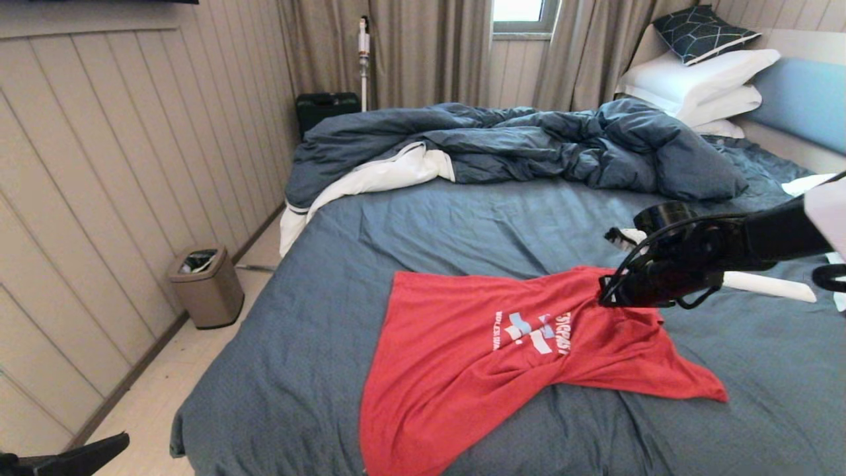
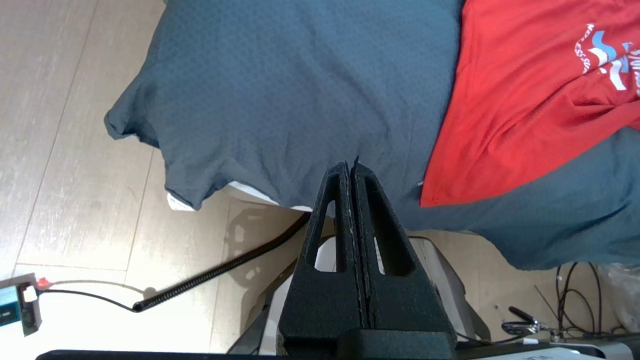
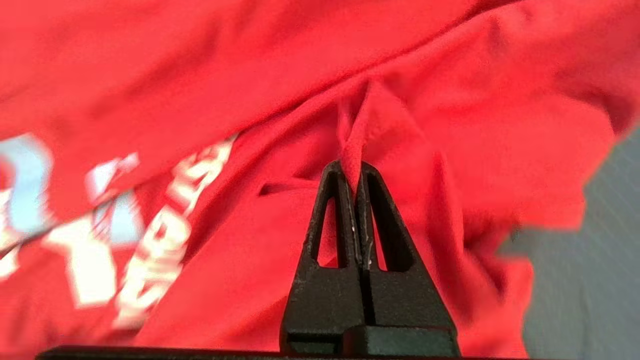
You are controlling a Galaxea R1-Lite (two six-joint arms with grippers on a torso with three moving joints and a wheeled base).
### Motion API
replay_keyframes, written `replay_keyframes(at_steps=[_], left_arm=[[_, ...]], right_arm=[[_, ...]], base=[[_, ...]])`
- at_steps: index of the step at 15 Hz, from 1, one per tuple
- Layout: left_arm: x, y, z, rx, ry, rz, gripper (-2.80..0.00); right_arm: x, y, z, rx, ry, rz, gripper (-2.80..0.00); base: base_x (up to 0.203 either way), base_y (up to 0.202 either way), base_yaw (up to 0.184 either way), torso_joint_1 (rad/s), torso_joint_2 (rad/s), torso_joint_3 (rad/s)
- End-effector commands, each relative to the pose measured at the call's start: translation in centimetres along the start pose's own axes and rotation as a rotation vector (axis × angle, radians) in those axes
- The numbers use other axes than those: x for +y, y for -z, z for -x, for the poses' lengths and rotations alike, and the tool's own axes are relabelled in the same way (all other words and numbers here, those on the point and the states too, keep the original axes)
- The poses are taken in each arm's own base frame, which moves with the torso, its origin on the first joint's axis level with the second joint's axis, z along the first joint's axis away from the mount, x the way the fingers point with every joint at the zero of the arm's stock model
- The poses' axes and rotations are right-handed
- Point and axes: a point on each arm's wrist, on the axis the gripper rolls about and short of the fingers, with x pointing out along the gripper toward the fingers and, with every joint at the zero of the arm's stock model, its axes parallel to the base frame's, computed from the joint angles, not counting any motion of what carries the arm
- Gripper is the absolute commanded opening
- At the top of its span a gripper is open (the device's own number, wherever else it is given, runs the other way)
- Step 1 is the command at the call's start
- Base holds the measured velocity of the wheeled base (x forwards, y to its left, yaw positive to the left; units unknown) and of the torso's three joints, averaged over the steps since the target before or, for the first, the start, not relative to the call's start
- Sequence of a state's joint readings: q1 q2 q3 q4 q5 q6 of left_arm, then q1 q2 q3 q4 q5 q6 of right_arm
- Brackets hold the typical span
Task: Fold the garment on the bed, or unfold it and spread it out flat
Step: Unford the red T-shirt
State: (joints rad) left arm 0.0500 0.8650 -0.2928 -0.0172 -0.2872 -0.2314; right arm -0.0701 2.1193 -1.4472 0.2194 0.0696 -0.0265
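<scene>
Across the bed (image 1: 410, 218), right hand (image 1: 605, 295) (fingers closed) pinches garment (image 1: 476, 350).

Soft, even daylight fills the room, coming from the window (image 1: 519, 14) far beyond the right gripper (image 1: 605, 296), whose pane is washed out to near white; shadows on the bed (image 1: 423, 218) are faint and lie only in the folds of the duvet (image 1: 529, 142). Below the left gripper (image 2: 350, 167) the pale floor (image 2: 75, 125) glares brightly, nearly blown out at one corner. Around the right gripper's tips the red T-shirt (image 3: 450, 125) is soft and smeared, its white print (image 3: 150, 240) blurred most.
</scene>
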Motion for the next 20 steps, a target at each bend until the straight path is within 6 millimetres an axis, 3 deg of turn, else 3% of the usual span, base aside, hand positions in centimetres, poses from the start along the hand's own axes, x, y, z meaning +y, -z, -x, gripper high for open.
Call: replay_keyframes(at_steps=[1, 3, 6, 8, 13, 17, 20], left_arm=[[0.0, 0.2, 0.1, -0.001, 0.001, 0.002, -2.8], [0.0, 0.2, 0.3, -0.014, 0.006, -0.002, -2.8], [-0.2, 0.2, 0.7, -0.031, 0.028, -0.01, -2.8], [-0.3, 0.3, 1.0, -0.046, 0.049, -0.016, -2.8], [-0.3, 0.7, 1.1, -0.045, 0.049, -0.015, -2.8], [-0.3, 0.7, 1.1, -0.038, 0.071, -0.016, -2.8], [-0.3, 0.7, 1.1, -0.04, 0.071, -0.016, -2.8]], right_arm=[[0.0, 0.0, 3.2, -0.041, 0.005, 0.0, -2.8], [-0.4, 1.4, 5.9, -0.041, 0.02, -0.008, -2.8], [-1.4, 5.2, 10.6, -0.03, 0.054, -0.02, -2.8], [-2.1, 8.8, 13.6, -0.016, 0.084, -0.021, -2.8], [-2.7, 16.6, 18.7, -0.021, 0.149, -0.009, -2.8], [-1.0, 22.0, 21.4, 0.013, 0.14, 0.006, -2.8], [-0.2, 25.2, 21.0, 0.088, 0.117, 0.001, -2.8]], base=[[0.0, 0.0, 0.0, 0.0, 0.0, 0.0], [0.0, 0.0, 0.0, 0.0, 0.0, 0.0], [0.0, 0.0, 0.0, 0.0, 0.0, 0.0], [0.0, 0.0, 0.0, 0.0, 0.0, 0.0], [0.0, 0.0, 0.0, 0.0, 0.0, 0.0], [0.0, 0.0, 0.0, 0.0, 0.0, 0.0], [0.0, 0.0, 0.0, 0.0, 0.0, 0.0]])
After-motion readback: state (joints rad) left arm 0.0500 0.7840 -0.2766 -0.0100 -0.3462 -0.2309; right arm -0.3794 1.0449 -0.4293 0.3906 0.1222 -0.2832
